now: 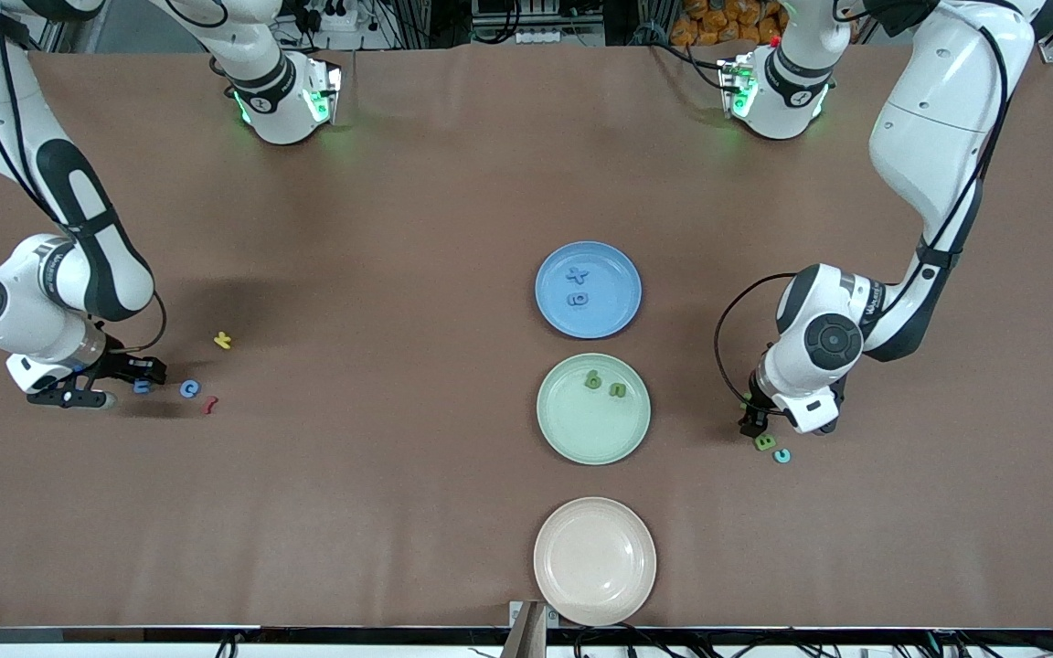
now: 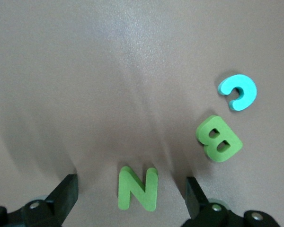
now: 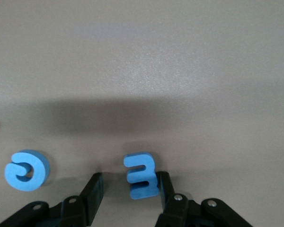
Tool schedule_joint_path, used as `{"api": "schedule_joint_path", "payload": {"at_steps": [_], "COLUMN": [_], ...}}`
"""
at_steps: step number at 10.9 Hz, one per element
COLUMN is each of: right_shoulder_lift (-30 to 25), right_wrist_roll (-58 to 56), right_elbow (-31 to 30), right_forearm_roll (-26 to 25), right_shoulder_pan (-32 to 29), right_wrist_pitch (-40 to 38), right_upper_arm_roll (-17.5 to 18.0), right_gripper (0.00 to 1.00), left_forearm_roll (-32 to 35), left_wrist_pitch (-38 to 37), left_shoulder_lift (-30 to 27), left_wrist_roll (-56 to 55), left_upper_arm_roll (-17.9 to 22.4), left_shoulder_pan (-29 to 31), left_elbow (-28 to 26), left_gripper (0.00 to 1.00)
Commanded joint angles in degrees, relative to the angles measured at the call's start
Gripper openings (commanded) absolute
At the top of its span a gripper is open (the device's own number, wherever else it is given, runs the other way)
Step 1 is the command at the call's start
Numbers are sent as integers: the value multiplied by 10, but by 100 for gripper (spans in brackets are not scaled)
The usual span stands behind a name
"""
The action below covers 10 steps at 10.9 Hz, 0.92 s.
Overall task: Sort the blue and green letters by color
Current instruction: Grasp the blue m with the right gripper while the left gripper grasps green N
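My right gripper (image 1: 135, 384) is low over the table near the right arm's end, open around a blue letter (image 3: 141, 175). One finger (image 3: 163, 187) touches the letter and the other stands apart from it. A blue e (image 3: 26, 170) lies beside it. My left gripper (image 2: 131, 187) is open and low at the left arm's end, with a green N (image 2: 138, 187) lying loose between its fingers. A green B (image 2: 219, 138) lies close by. The blue plate (image 1: 618, 306) holds two blue letters (image 1: 577, 273). The green plate (image 1: 581, 434) holds two green letters (image 1: 592, 378).
A turquoise c (image 2: 237, 91) lies next to the green B. A red letter (image 1: 209, 405) and a yellow letter (image 1: 222, 340) lie near the blue e. A beige plate (image 1: 594, 560) sits nearest the front camera, below the green plate.
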Motion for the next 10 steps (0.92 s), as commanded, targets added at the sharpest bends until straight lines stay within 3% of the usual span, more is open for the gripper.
{"api": "schedule_joint_path", "payload": {"at_steps": [1,2,3,10], "right_shoulder_lift": [-3,-3,-3,-6], "right_wrist_roll": [44,56,58,58], "right_elbow": [-3,-1,0,1], "right_forearm_roll": [1,1,2,1], "right_shoulder_pan": [10,11,12,12], "right_wrist_pitch": [3,1,0,-1], "right_upper_arm_roll": [1,1,1,2], "right_gripper": [41,38,36,3], "left_forearm_roll": [17,17,17,12], "left_wrist_pitch": [4,4,5,5], "left_shoulder_lift": [4,5,5,-7], "left_wrist_roll": [-14,-15,-22,-45], "left_upper_arm_roll": [0,0,0,-4], "left_shoulder_pan": [0,3,3,8], "left_elbow": [4,4,4,11], "left_gripper": [96,11,0,0]}}
